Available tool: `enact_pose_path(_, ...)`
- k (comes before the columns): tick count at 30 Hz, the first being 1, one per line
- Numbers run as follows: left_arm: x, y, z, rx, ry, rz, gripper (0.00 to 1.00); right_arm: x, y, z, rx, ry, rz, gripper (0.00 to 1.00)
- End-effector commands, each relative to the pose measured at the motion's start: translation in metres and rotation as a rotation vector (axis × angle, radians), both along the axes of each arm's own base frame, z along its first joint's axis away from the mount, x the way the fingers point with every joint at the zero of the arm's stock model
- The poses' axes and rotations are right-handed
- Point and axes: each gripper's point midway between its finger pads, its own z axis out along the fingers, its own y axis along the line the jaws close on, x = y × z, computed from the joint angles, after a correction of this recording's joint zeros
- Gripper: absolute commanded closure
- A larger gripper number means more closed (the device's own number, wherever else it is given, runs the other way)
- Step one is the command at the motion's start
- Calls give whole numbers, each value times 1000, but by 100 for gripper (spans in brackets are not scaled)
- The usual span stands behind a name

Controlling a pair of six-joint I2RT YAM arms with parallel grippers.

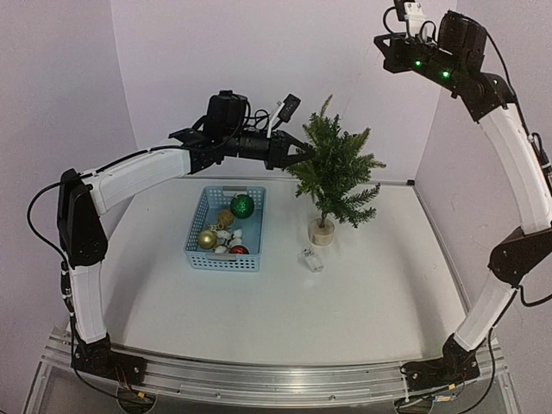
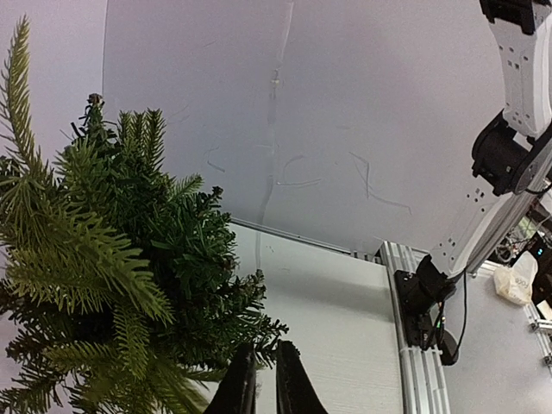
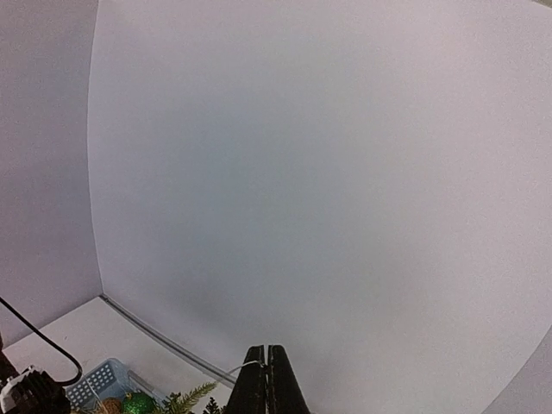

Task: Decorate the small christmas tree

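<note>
The small christmas tree (image 1: 333, 168) stands on its round pale base (image 1: 322, 231) at the back middle of the table. My left gripper (image 1: 304, 155) is at the tree's left side. In the left wrist view (image 2: 263, 349) its jaws stand a narrow gap apart with nothing between them. My right gripper (image 1: 382, 40) is raised high at the upper right, away from the tree. In the right wrist view (image 3: 267, 349) it is shut on a thin white wire (image 3: 244, 366). The tree top (image 3: 185, 399) shows below it.
A light blue basket (image 1: 197, 226) left of the tree holds a green ball (image 1: 242, 205), a gold ball (image 1: 207, 239), a red ball (image 1: 238, 250) and white pieces. A small clear box (image 1: 312, 260) lies in front of the tree base. Walls enclose the table at back and sides.
</note>
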Motion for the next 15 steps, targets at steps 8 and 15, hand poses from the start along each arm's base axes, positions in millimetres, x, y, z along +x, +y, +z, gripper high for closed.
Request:
enact_pose_path(8, -22, 1, 50, -74, -210, -134, 69, 0, 22, 28, -25, -131, 99, 100)
enact_pose_path(15, -29, 0, 121, -200, -299, -103, 34, -10, 36, 35, 4, -154, 202, 100)
